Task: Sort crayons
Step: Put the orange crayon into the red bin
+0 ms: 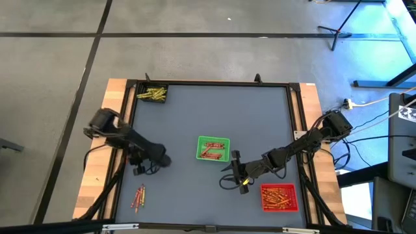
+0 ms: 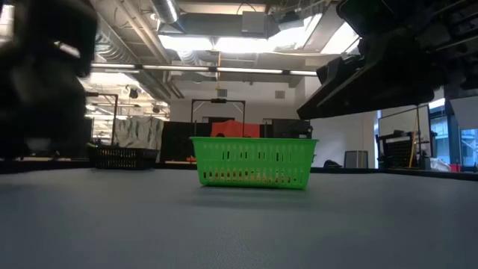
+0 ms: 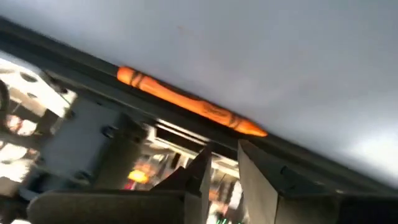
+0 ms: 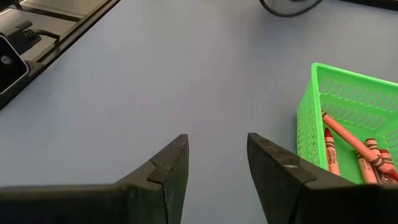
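You see the green tray (image 1: 213,148) mid-desk holding reddish crayons (image 4: 357,155), the red tray (image 1: 279,197) near right full of them, and yellowish ones in the far-left black tray (image 1: 152,93). Your left tool (image 1: 139,170) is empty near an orange crayon (image 3: 189,102); the right tool (image 4: 217,163) stands open and empty beside the green tray.

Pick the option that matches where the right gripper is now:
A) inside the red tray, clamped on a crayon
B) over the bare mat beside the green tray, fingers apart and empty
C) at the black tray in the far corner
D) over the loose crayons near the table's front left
B: the right gripper hangs over bare mat next to the green tray, nothing between its parted fingers.
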`<state>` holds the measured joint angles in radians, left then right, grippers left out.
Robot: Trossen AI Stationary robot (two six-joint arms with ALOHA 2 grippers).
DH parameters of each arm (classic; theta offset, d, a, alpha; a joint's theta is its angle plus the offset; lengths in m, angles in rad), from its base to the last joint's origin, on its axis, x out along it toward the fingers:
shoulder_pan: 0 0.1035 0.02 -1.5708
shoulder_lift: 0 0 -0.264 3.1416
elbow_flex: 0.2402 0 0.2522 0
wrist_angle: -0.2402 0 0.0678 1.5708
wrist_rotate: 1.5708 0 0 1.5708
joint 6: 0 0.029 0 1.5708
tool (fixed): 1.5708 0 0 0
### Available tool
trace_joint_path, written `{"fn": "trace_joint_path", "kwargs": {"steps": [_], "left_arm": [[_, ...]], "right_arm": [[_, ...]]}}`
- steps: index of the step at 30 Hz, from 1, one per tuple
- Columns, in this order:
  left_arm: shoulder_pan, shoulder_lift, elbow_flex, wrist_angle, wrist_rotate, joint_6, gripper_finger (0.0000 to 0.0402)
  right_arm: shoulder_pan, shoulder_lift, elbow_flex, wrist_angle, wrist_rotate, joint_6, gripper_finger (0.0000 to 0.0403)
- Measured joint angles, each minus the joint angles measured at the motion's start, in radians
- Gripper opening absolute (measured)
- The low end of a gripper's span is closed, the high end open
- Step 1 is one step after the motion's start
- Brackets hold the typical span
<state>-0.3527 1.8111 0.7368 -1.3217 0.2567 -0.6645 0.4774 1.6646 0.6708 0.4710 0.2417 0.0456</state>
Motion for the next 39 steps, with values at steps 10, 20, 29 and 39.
{"fn": "trace_joint_path", "kwargs": {"steps": [10,20,29,39], "left_arm": [[-0.191,-0.146,-0.003,0.032,-0.04,-0.633,0.0064],[-0.267,-0.142,-0.066,0.152,-0.016,-0.814,0.0064],[-0.265,-0.099,-0.082,0.172,0.017,-0.823,0.0064],[-0.28,-0.067,-0.076,0.168,-0.063,-0.94,0.0053]], "right_arm": [[0.0,0.0,0.0,0.011,0.0,0.001,0.016],[0.0,0.0,0.0,0.031,0.0,0.001,0.016],[0.0,0.0,0.0,0.036,0.0,0.001,0.016],[0.0,0.0,0.0,0.038,0.0,-0.002,0.016]]}}
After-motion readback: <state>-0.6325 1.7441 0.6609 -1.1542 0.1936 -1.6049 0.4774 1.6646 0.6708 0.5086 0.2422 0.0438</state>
